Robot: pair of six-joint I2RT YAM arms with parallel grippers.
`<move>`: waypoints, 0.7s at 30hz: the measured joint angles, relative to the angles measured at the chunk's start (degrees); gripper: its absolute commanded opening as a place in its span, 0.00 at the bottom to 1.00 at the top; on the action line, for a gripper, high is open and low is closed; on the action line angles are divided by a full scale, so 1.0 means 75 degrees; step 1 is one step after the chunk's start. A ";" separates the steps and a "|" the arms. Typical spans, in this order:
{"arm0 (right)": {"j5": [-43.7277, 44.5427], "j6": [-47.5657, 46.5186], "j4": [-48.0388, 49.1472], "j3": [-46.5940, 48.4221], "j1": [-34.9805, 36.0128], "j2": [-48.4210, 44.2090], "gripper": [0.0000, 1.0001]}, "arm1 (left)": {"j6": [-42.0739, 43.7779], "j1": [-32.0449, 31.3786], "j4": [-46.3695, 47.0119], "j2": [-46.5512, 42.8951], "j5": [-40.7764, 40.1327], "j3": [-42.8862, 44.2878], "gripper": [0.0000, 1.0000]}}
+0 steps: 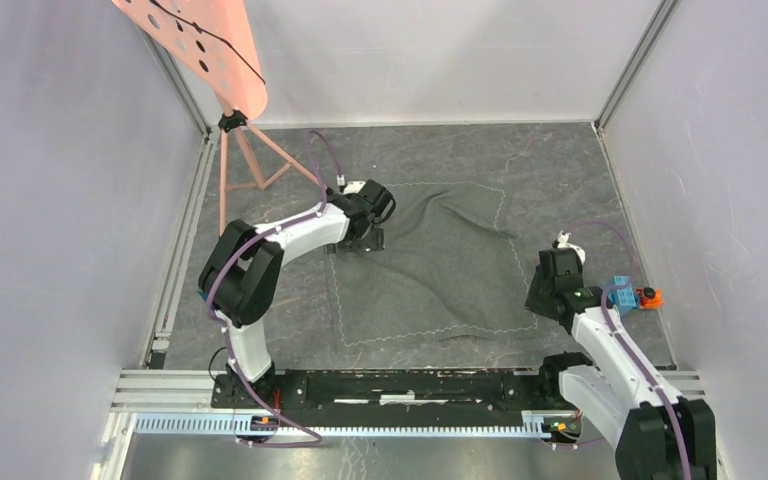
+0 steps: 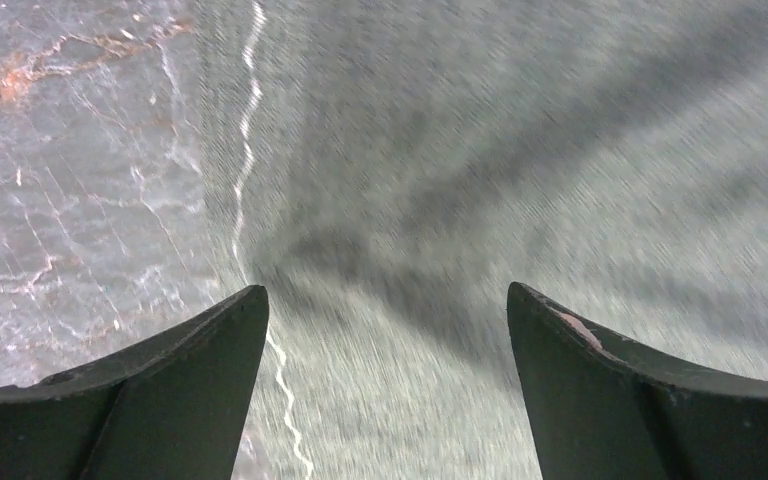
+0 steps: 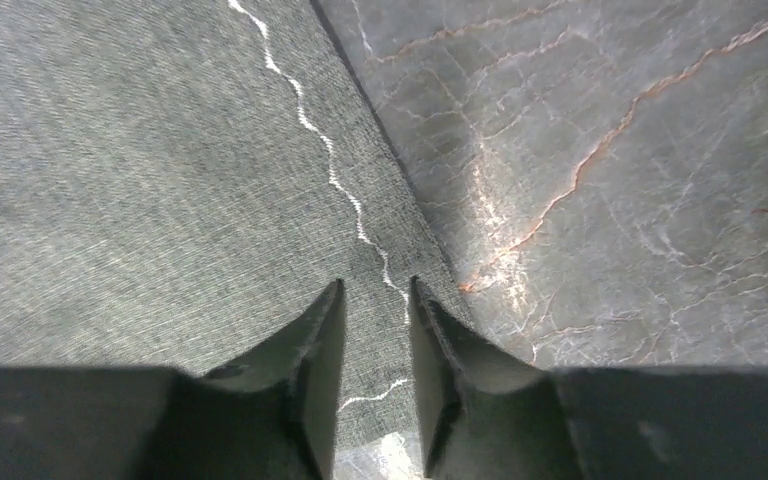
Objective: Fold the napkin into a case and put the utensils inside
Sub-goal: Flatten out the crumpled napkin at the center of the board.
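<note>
While the napkin (image 1: 430, 270) lies open and creased on the surface (image 1: 560, 170), we judge folding barely begun. Our left pincer (image 2: 385, 320) gapes wide over its far-left hem; the right pincer (image 3: 375, 300) stands narrow at the near-right corner, grip uncertain. Next we must pinch and fold. No case yet.

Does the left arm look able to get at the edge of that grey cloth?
Likely yes: the left gripper hangs open right over the napkin at its stitched hem, with nothing in between.
</note>
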 measured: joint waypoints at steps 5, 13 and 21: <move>-0.0373 -0.0886 -0.0134 0.0708 -0.0003 -0.0096 0.71 | 0.0166 -0.0842 -0.0175 -0.0970 0.0411 -0.0117 0.94; -0.1102 -0.2037 0.1451 0.3960 -0.0003 0.3232 0.68 | 0.0667 -0.1411 0.0166 -0.2836 0.1982 -0.1029 0.93; -0.1466 -0.2285 0.2087 0.6881 -0.0006 0.6665 0.44 | 0.0895 -0.1364 0.0481 -0.4403 0.3684 -0.2049 0.96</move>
